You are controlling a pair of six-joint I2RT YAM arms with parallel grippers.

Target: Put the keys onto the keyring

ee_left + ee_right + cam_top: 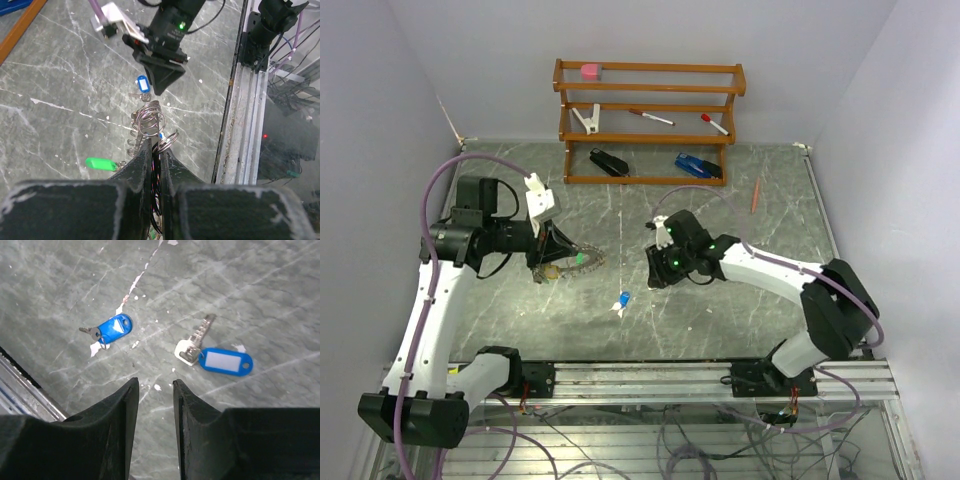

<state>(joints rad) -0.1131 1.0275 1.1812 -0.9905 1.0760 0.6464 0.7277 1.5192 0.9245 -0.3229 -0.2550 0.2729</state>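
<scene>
My left gripper (552,266) is shut on the keyring (586,262), a silvery coiled ring held well above the table left of centre. In the left wrist view the fingertips (147,150) pinch the keyring (150,119), and a green-tagged key (99,163) hangs from it. My right gripper (656,276) is open and empty, pointing down over two blue-tagged keys on the table: one (114,329) to the left and one (225,361) with a silver key to the right. The top view shows only one blue-tagged key (623,298).
A wooden rack (648,120) stands at the back with a pink eraser, a clip, markers, a black stapler (609,162) and a blue stapler (698,166). An orange pencil (756,195) lies at the back right. A metal rail (720,375) runs along the near edge.
</scene>
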